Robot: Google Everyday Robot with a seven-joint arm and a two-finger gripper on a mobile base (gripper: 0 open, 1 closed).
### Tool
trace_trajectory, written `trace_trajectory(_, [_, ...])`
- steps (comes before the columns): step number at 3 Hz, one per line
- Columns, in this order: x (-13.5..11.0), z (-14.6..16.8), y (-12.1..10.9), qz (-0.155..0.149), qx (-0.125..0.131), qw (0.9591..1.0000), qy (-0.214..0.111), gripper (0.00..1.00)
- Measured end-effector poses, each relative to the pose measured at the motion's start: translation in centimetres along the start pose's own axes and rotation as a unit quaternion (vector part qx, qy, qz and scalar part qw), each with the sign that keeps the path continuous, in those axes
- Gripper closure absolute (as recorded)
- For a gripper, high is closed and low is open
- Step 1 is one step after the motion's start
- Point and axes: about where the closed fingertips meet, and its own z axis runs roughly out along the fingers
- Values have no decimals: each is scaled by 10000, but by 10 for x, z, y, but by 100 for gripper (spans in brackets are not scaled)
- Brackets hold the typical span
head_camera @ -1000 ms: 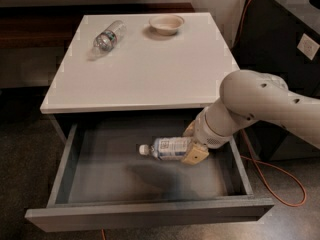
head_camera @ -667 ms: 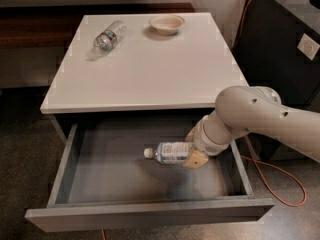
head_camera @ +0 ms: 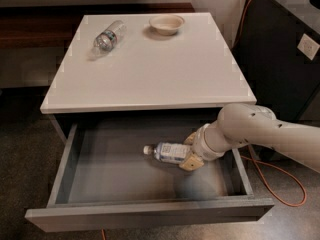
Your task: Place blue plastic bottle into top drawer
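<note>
The blue plastic bottle point(head_camera: 167, 152) lies on its side inside the open top drawer point(head_camera: 120, 176), white cap pointing left, low over or on the grey drawer floor. My gripper point(head_camera: 190, 151) reaches in from the right and is opening around the bottle's base end, with one tan finger point(head_camera: 190, 162) in front of the bottle and the other behind it. The white arm point(head_camera: 260, 134) comes over the drawer's right side.
On the white cabinet top point(head_camera: 150, 69) a slimmer clear bottle point(head_camera: 107, 37) lies at the back left and a small beige bowl point(head_camera: 167, 23) stands at the back. A black cabinet point(head_camera: 285, 49) stands to the right. An orange cable point(head_camera: 285, 179) runs on the floor.
The arm has lowered and moved slightly left and forward, carrying the bottle deeper into the drawer. The gripper is now releasing the bottle.
</note>
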Motion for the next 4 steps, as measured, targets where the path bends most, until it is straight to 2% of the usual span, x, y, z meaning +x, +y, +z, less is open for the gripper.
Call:
trace_trajectory(1, [1, 14, -3, 80, -28, 9998, -157, 32])
trace_trajectory(2, [1, 14, -2, 71, -39, 9999, -148, 8])
trace_trajectory(3, [0, 15, -1, 65, -44, 9999, -146, 0])
trace_trajectory(4, [0, 15, -1, 65, -44, 9999, -146, 0])
